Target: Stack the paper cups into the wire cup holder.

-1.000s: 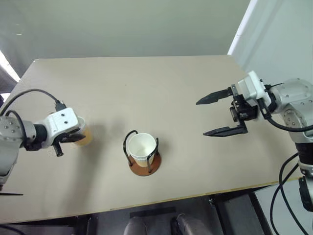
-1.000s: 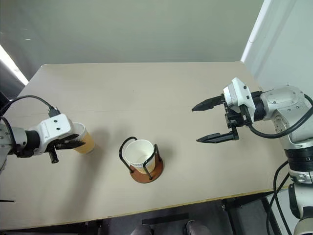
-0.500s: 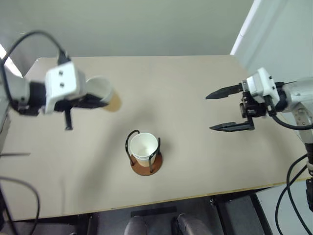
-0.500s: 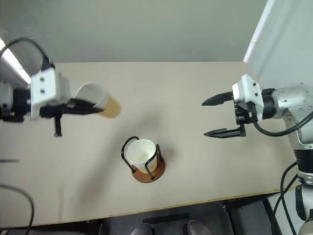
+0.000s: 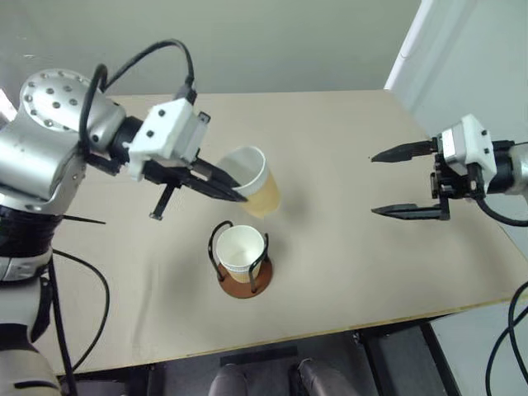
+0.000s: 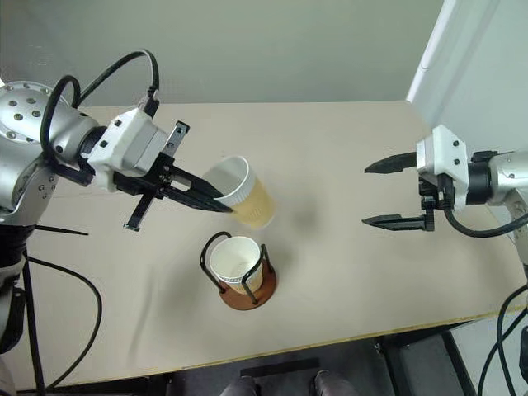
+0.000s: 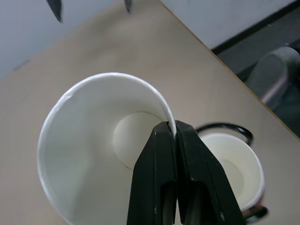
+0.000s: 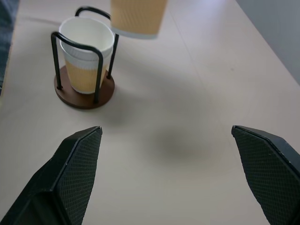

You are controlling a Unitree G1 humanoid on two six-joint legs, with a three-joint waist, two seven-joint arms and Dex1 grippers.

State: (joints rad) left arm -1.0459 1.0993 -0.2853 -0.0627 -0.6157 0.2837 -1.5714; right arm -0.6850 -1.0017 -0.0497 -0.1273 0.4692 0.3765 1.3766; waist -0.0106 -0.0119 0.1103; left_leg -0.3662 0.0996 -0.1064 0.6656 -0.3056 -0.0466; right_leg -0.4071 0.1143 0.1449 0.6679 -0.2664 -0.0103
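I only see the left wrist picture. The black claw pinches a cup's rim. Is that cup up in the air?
Observer: Yes, the left claw holds the cup tilted in the air, just behind the cup holder.
Operator: What's the other claw doing?
Observer: The right claw hangs open over the table's right side, holding nothing.
Operator: What colour is the cup outside?
Observer: Tan-yellow, with a white rim.

Held cup (image 8: 138, 18) cut off at frame edge in right wrist view; left hand's fingers (image 7: 161, 183) hide part of cup's (image 7: 93, 159) rim.
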